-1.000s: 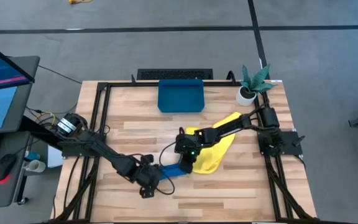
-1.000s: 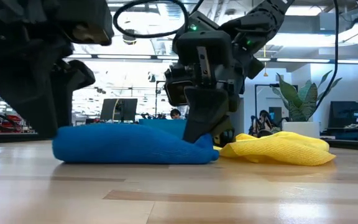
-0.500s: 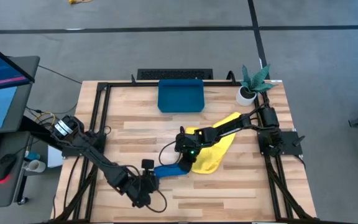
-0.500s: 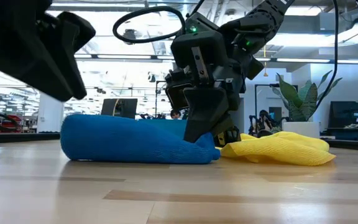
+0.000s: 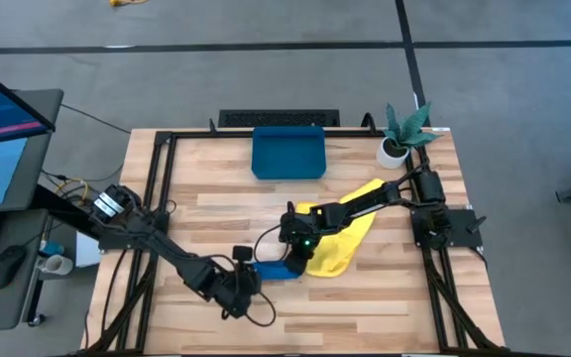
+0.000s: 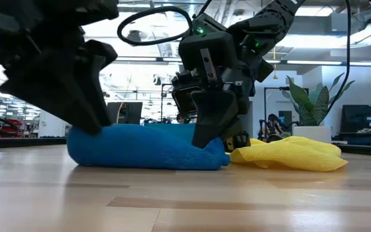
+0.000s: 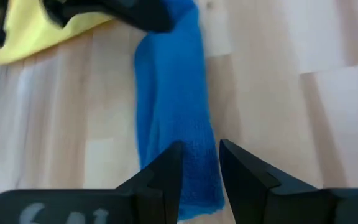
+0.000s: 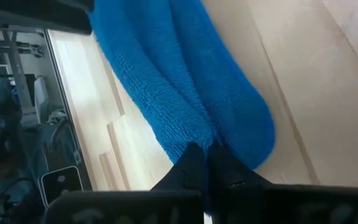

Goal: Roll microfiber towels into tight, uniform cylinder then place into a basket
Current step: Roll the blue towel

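My left gripper (image 7: 199,169) is down at the near end of the rolled blue towel (image 6: 147,147), its fingers (image 7: 164,177) set partly apart and held just above that end. My right gripper (image 6: 212,140) is pinched shut on the roll's other end. Just beyond lies the yellow towel (image 5: 350,233), crumpled and unrolled. Far back sits the basket (image 5: 287,153), with a potted plant (image 5: 400,131) to its right

The wooden table (image 5: 216,213) bears blue towel (image 5: 276,270), yellow towel (image 5: 350,233), basket (image 5: 287,152), plant pot (image 5: 393,152).
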Controlling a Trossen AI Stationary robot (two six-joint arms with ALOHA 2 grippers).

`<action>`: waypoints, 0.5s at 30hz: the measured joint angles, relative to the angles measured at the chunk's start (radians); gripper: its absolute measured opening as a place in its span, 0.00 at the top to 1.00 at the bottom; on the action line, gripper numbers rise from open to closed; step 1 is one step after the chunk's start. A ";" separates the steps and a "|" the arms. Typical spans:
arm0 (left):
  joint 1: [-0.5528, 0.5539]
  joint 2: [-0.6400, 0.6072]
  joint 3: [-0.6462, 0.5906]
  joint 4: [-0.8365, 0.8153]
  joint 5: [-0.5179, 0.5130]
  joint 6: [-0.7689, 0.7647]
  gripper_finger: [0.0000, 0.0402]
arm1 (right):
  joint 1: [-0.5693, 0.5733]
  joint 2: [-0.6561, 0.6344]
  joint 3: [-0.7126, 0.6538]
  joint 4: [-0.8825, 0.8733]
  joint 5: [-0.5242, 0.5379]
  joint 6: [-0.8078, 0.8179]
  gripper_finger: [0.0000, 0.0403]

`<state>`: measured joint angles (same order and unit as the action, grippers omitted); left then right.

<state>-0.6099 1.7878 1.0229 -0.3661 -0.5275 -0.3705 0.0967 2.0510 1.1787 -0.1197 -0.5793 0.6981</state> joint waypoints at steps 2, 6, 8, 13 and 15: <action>0.008 -0.001 -0.008 -0.013 -0.007 -0.020 0.75 | 0.000 0.000 0.000 -0.003 0.000 -0.002 0.97; 0.036 -0.001 -0.047 -0.013 0.012 -0.097 0.75 | 0.001 -0.001 0.000 -0.004 -0.003 -0.009 0.97; 0.055 -0.001 -0.064 -0.031 0.017 -0.143 0.75 | 0.001 -0.001 0.000 -0.006 -0.010 -0.009 0.97; 0.106 -0.002 -0.088 -0.031 0.052 -0.158 0.75 | 0.003 -0.001 0.000 -0.011 -0.022 -0.016 0.98; 0.119 -0.002 -0.088 -0.015 0.058 -0.141 0.75 | 0.004 -0.001 0.000 -0.013 -0.026 -0.017 0.98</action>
<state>-0.4908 1.7863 0.9352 -0.3813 -0.4691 -0.5112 0.1005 2.0502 1.1786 -0.1324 -0.6048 0.6807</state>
